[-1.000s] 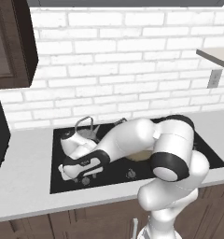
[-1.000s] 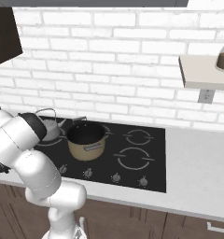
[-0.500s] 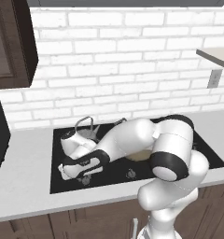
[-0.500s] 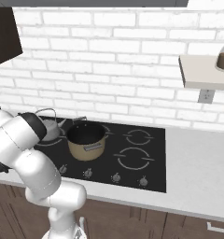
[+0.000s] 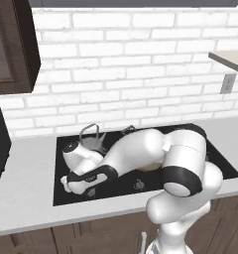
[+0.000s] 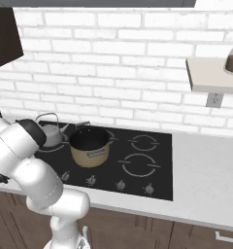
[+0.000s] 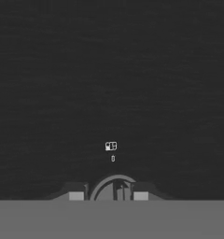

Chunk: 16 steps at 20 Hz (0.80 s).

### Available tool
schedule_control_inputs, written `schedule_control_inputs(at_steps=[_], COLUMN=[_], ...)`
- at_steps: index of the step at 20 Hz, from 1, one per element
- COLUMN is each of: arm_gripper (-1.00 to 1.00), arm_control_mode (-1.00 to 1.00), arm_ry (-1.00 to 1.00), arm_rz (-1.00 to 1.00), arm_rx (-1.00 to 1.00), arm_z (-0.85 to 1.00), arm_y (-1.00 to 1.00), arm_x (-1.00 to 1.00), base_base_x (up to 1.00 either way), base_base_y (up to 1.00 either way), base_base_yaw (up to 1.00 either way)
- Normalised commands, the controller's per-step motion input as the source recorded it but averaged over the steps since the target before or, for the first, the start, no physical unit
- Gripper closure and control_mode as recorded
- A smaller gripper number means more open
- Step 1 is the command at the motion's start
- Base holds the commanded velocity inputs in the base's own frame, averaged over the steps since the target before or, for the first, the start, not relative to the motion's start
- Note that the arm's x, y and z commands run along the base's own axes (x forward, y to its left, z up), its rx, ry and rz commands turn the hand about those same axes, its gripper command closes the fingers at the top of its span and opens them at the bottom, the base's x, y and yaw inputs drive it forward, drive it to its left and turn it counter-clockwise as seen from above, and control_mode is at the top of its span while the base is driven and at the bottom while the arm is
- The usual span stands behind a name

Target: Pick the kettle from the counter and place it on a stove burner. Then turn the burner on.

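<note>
Kettle (image 6: 49,133) is seated on far-left burner (image 6: 58,145). Pincer (image 7: 108,195) is open around a front knob (image 7: 115,189); a slow, centred twist without slipping is judged best.

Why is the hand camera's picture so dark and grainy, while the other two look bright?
Hand view: pressed close to the black cooktop, faintly streaked, a knob between the fingertips. Both base views: even light, soft shadows, kettle and pot sharp.
</note>
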Motion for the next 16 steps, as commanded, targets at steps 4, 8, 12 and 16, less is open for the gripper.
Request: schedule_control_inputs(at_steps=[4,8,12,16], arm_gripper=[1.0,1.0,1.0,1.0], arm_control_mode=[-1.0,-1.0,-1.0,-1.0], arm_ry=[-0.1,-0.07,-0.06,-0.05], arm_rz=[0.18,0.31,0.36,0.45], arm_rx=[-0.04,-0.03,-0.01,0.0], arm_z=[-0.11,-0.08,-0.07,-0.11], arm_y=[0.07,0.01,0.0,0.0], arm_x=[-0.11,-0.22,-0.18,-0.12], base_base_x=[0.0,0.0,0.0,0.0], base_base_y=[0.0,0.0,0.0,0.0], base_base_yaw=[0.0,0.0,0.0,0.0])
